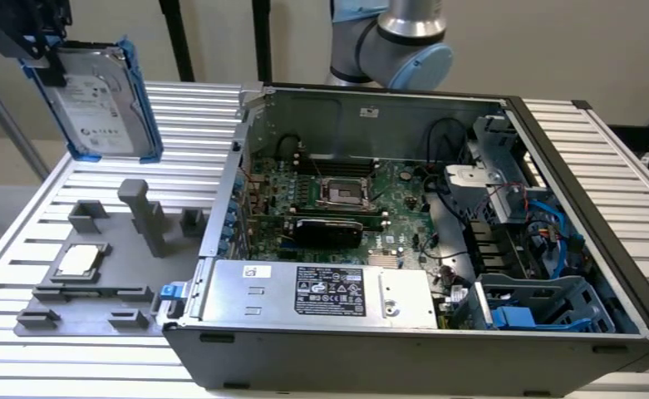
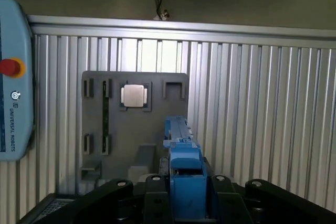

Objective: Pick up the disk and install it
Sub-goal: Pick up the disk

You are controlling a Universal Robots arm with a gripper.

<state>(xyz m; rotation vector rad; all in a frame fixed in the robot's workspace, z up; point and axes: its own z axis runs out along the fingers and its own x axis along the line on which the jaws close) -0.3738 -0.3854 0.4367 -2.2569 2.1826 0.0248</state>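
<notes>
**Spotter:** Right up against your wrist camera sits the black gripper [image 2: 186, 196], with a bright blue edge running out between its fingers.

**Operator:** How far apart are the jaws?

**Spotter:** Narrow. They are closed on the disk [image 2: 181, 145], pinching its blue frame from both sides, so you have it held.

**Operator:** Where is it?

**Spotter:** In the exterior view your gripper [image 1: 38, 46] is high at the exterior view's left. The disk [image 1: 97, 91] hangs under it, gripped at its upper end. It is lifted clear of the slatted table [image 1: 191, 108] and is outside the open computer case [image 1: 590, 166], beside the case's wall. It hangs close to upright, leaning a little.

**Operator:** And how does it look?

**Spotter:** It is flat silver-grey metal with a white label with dark print facing the exterior camera. Blue plastic frame runs down both long edges. Your wrist camera sees it edge-on, so only the blue shows there. Past it lies the grey fixture tray [image 2: 157, 124] on the table, with the small square chip [image 2: 133, 96] seated in one pocket.
</notes>
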